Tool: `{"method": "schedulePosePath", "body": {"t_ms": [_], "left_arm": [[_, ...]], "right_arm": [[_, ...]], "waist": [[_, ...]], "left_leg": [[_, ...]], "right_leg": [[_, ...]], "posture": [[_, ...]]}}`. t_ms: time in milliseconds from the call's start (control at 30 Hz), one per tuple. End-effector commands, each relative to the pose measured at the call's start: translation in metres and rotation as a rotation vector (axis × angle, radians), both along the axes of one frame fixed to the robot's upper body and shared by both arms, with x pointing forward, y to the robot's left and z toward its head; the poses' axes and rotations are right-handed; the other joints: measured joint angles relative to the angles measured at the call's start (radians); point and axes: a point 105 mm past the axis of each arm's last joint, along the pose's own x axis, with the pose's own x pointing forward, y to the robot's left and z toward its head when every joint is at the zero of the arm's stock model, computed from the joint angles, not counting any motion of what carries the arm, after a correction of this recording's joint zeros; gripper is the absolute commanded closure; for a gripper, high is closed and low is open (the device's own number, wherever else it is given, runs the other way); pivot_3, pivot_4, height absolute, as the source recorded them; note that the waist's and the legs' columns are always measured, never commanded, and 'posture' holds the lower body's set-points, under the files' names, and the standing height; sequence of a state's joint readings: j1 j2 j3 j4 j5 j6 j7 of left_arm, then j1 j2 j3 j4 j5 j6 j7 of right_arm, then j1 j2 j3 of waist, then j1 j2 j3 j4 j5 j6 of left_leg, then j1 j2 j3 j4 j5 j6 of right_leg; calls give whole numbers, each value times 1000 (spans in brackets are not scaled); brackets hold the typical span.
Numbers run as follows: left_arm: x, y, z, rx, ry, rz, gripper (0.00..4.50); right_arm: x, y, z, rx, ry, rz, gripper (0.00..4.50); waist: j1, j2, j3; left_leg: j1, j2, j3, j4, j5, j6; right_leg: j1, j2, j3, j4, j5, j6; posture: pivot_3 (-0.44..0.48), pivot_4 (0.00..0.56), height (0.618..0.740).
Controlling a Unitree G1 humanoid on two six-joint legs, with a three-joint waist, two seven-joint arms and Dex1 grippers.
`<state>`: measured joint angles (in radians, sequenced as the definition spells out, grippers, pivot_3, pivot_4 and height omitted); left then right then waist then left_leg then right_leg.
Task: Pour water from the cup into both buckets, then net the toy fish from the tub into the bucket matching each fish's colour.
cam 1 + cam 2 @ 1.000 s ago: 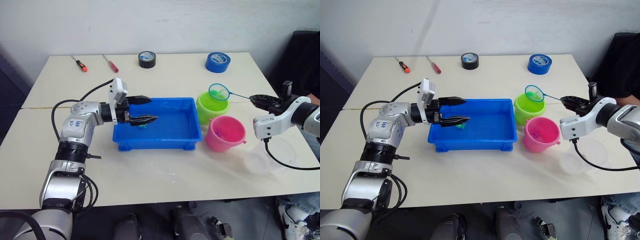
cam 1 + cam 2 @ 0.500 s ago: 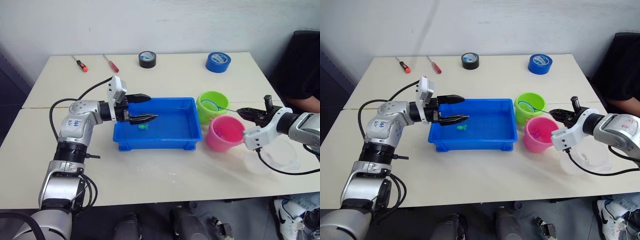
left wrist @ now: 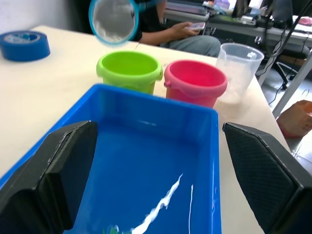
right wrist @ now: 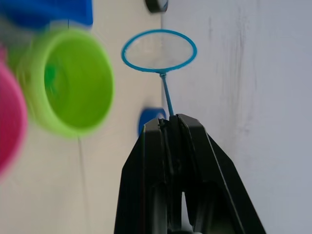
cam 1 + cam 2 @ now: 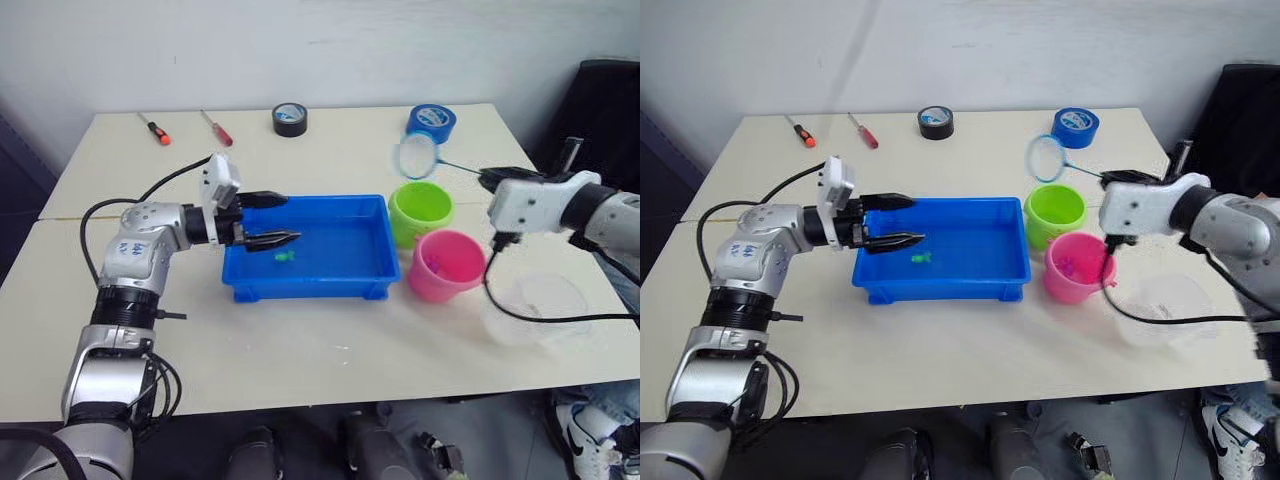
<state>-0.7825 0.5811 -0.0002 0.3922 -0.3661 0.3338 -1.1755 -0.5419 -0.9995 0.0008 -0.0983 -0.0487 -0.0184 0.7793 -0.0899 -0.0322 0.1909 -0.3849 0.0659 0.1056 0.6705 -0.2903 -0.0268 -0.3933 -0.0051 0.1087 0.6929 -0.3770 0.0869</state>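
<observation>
Half a second before, the small blue-rimmed round net (image 5: 417,155) had hung low over the lime green plastic bucket (image 5: 420,211); it now stood raised, clear of the bucket and beyond its far rim, its hoop empty as far as could be seen. The right gripper (image 5: 492,178) had lifted with it, and its two black fingers were closed tight on the thin handle. The handle's long axis ran roughly level from the gripper toward the hoop, which pointed away from the gripper, toward the left side of the table.

The left gripper (image 5: 272,220) had barely shifted: it hovered over the near-left end of the shallow rectangular bright blue plastic tub (image 5: 340,285), fingers spread wide and holding nothing. One tiny bright green toy fish (image 5: 285,257) lay in the tub, just off the lower fingertip.

The pink plastic bucket (image 5: 446,266) stood touching or just beside the green bucket, on the side nearer the robot, with something small and magenta inside it. The large clear plastic cup (image 5: 537,310) stood right of the pink bucket, near the table's edge. Well beyond the tub lay a blue tape roll (image 5: 432,121), a black tape roll (image 5: 289,118) and two red-handled screwdrivers (image 5: 216,128). Nothing stood between net and tub.
</observation>
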Motion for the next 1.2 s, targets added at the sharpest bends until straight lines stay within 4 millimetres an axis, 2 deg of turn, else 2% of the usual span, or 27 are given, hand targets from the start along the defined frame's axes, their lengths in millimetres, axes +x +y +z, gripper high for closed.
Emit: {"method": "schedulePosePath", "body": {"t_ms": [33, 167, 267, 333, 467, 700, 1000, 1200], "left_arm": [[-12, 17, 3, 49, -19, 3, 17], [-22, 38, -11, 134, 3, 50, 17], [-32, 56, -19, 181, 20, 103, 17], [-36, 64, -21, 194, 25, 137, 17], [-40, 66, -20, 191, 20, 165, 17], [-47, 71, -19, 205, 18, 203, 17], [-45, 73, -15, 206, 6, 220, 17], [-42, 69, -13, 199, -5, 212, 17]], "right_arm": [[-17, 34, -8, 245, 238, 96, 4500], [-25, 56, -33, 325, 449, 120, 4500], [-23, 72, -51, 337, 516, 134, 4500], [-16, 76, -60, 326, 508, 123, 4500], [-1, 76, -68, 251, 451, 117, 4500], [16, 90, -90, 156, 423, 153, 4500], [7, 125, -102, 197, 500, 257, 4500], [-1, 132, -101, 263, 562, 272, 4500]], "waist": [[6, 0, 0], [7, 0, 0], [8, 0, 0], [7, 0, 0], [12, -1, 0], [3, -1, 0], [3, -1, 0], [5, -1, 0]], "left_leg": [[0, 0, -1, 0, 0, 0], [-2, -1, -4, 2, 0, 0], [-3, -1, -5, 3, -1, 2], [-4, -1, -5, 3, -1, 2], [-5, -2, -7, 4, -2, 3], [-6, -2, -7, 3, -2, 3], [-6, -2, -7, 3, -2, 3], [-6, -2, -7, 3, -2, 3]], "right_leg": [[0, 0, -1, 0, 0, 0], [0, -2, -3, 0, 0, 0], [1, -3, -4, -1, 0, 0], [1, -3, -5, -2, 0, 0], [0, -4, -6, -3, 0, 0], [0, -3, -6, -3, 0, 0], [0, -3, -6, -3, 0, 0], [0, -3, -7, -3, 0, 0]], "posture": [[0, 150, 740], [0, 150, 740], [0, 150, 740], [0, 150, 740], [0, 150, 740], [0, 150, 740], [0, 150, 740], [0, 150, 740]]}}
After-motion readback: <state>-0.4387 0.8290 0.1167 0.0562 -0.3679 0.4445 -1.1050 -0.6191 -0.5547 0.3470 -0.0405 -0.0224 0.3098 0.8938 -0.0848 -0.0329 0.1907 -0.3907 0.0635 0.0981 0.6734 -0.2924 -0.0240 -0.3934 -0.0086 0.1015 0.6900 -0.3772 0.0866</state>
